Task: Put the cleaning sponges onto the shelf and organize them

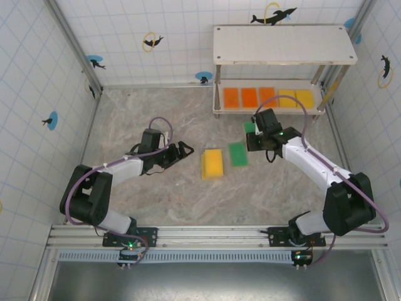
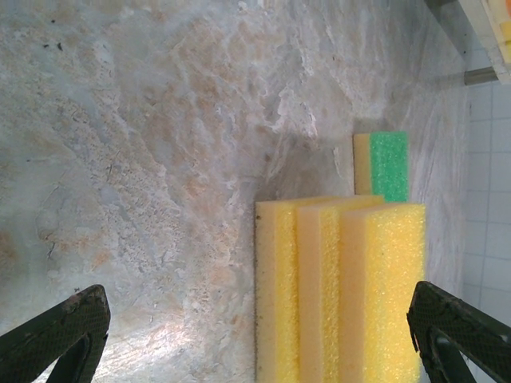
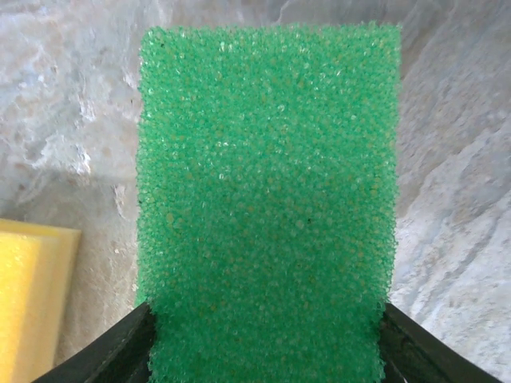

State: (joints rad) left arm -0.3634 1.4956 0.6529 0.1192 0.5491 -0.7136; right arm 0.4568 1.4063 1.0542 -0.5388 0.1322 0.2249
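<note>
- Right gripper (image 1: 252, 132) is clamped on a green sponge (image 3: 267, 183); the carrying step is in hand.
- Next, I judge: find a free spot on the shelf (image 1: 282, 44) ahead.
- Left gripper (image 1: 183, 150) gapes; yellow sponges (image 2: 343, 295) lie just ahead.

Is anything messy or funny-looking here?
Nothing is broken or spilled. A bunch of yellow sponges and a green sponge lie loose on the table, slightly crooked, unlike the tidy row on the shelf.

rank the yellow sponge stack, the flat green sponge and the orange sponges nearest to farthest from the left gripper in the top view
1. yellow sponge stack, just right of the left gripper
2. flat green sponge, further right
3. orange sponges, back on the shelf
</note>
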